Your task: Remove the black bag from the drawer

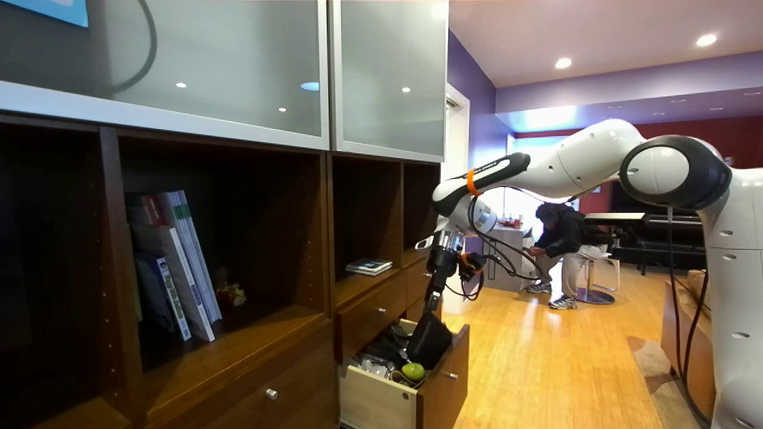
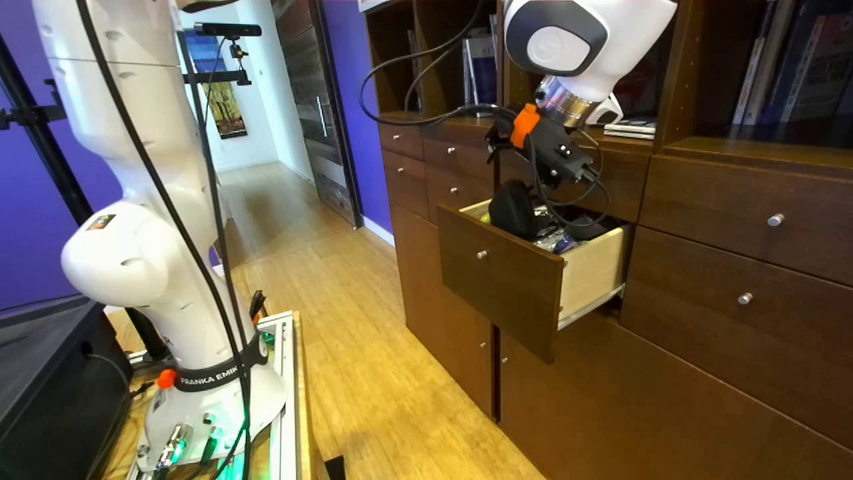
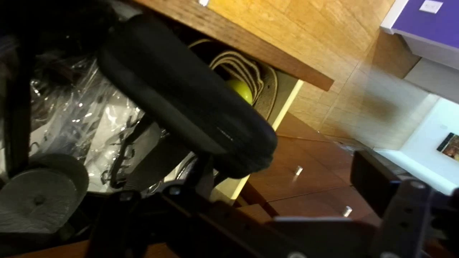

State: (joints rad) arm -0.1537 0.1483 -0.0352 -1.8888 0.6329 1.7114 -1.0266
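The black bag (image 1: 429,341) stands tilted in the open drawer (image 1: 444,381), against the front panel, and its top rises above the rim. It also shows in an exterior view (image 2: 513,210) over the drawer's brown front (image 2: 496,280). My gripper (image 1: 433,302) points down just above the bag. In the wrist view my gripper (image 3: 288,168) has its fingers wide apart, with the bag (image 3: 190,93) by the left finger and its rounded end reaching a little between them. I cannot tell whether finger and bag touch. The bag's lower edge is hidden in the drawer.
A yellow-green ball (image 1: 413,372), clear plastic packaging (image 3: 82,107), a grey round object (image 3: 39,200) and a brown striped item (image 3: 247,68) lie in the drawer. Closed drawers (image 1: 372,311) sit above it. A shelf with thin books (image 1: 369,266) is higher. A person (image 1: 563,250) sits behind.
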